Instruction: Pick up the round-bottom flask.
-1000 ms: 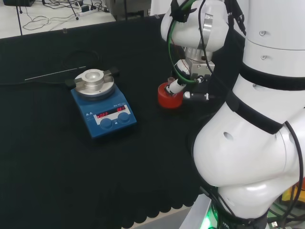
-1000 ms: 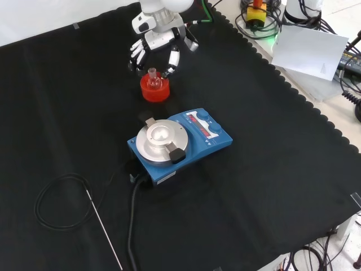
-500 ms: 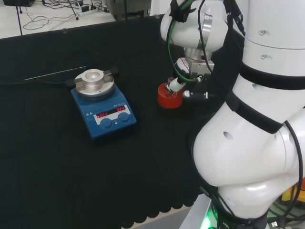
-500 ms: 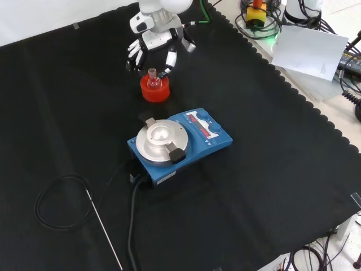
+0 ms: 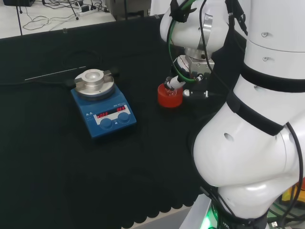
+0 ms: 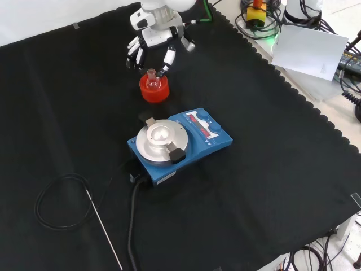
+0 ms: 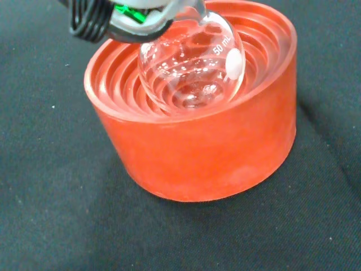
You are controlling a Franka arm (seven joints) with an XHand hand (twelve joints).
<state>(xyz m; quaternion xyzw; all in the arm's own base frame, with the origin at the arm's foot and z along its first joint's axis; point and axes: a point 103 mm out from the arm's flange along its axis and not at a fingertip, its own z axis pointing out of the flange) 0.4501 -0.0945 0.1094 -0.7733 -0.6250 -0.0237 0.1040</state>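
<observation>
The round-bottom flask point(image 7: 192, 70) is seated in the red ribbed stand point(image 6: 154, 89) on the desk point(image 6: 271, 169), beyond the blue stirrer plate point(image 6: 179, 140) in the front view. The flask's neck is flanked by the curled fingers of the robot hand point(image 6: 153, 45); contact cannot be told.

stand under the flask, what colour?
Red, with ribbed rings inside; the stand shows best in the wrist view, under the round-bottom flask.

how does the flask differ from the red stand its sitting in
The round-bottom flask is clear glass and globe-shaped with a narrow neck; the red stand is opaque, a squat ribbed cylinder. The flask is the smaller, nested in the stand's hollow. Both are round and sit beneath the hand.
</observation>
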